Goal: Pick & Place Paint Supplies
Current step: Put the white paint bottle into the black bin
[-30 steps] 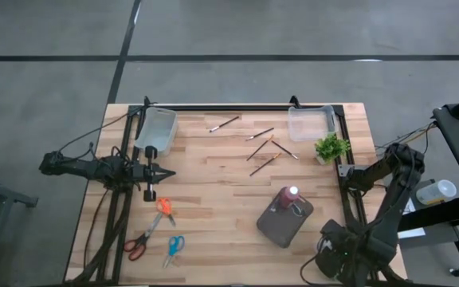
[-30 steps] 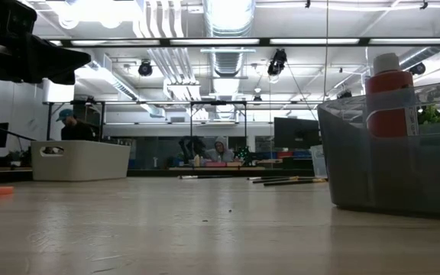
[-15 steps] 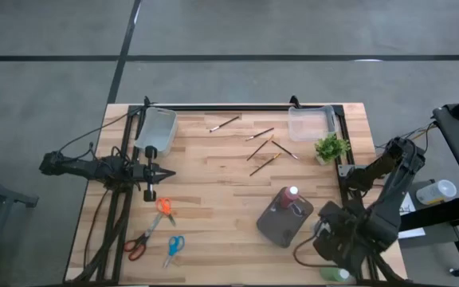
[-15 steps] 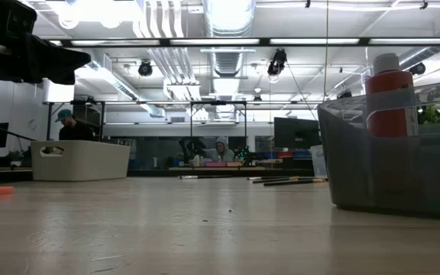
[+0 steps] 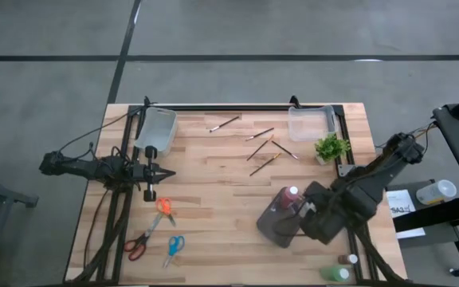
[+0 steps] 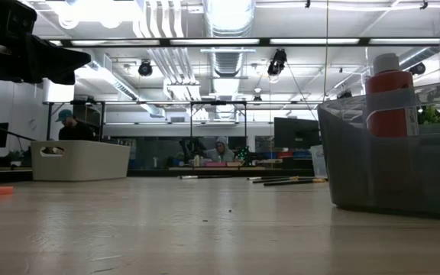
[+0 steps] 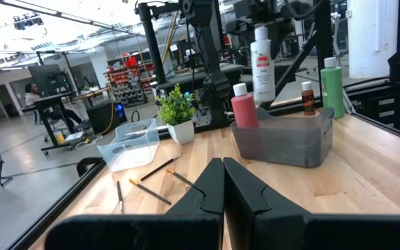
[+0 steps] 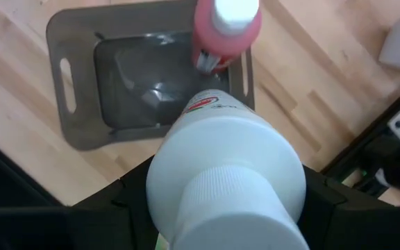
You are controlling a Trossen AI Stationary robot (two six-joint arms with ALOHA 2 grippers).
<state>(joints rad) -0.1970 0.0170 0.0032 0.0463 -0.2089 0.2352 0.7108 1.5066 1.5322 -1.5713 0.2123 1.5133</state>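
Note:
My right gripper (image 5: 319, 215) hangs over the right rim of the grey bin (image 5: 277, 227), shut on a white paint bottle (image 8: 228, 173). The same white bottle (image 7: 260, 59) also shows in the left wrist view, above the bin. A red bottle (image 5: 292, 194) stands upright inside the bin. The green bottle (image 5: 335, 273) and the dark red bottle (image 5: 345, 259) stand at the table's near right corner. Several paintbrushes (image 5: 261, 145) lie flat toward the far side. My left gripper (image 5: 151, 171) waits shut at the table's left. My right gripper pinches the white bottle by its body (image 8: 160, 182), just below the cap, with one finger (image 8: 120, 201) on each opposite side. The fingers come from above, pointing down. The bottle is upright and lifted clear, above the grey bin's right side.
A whitish bin and a clear container (image 5: 156, 130) (image 5: 309, 122) sit at the far side. A small potted plant (image 5: 331, 147) stands by the right one. Scissors, orange (image 5: 164, 209), red (image 5: 138, 243) and blue (image 5: 174, 247), lie near the left front. Bare wood lies mid-table.
My right gripper has carried the white bottle from the table's near right corner toward the far and left, up to the grey bin. The bottle has come into the low view at its right edge.

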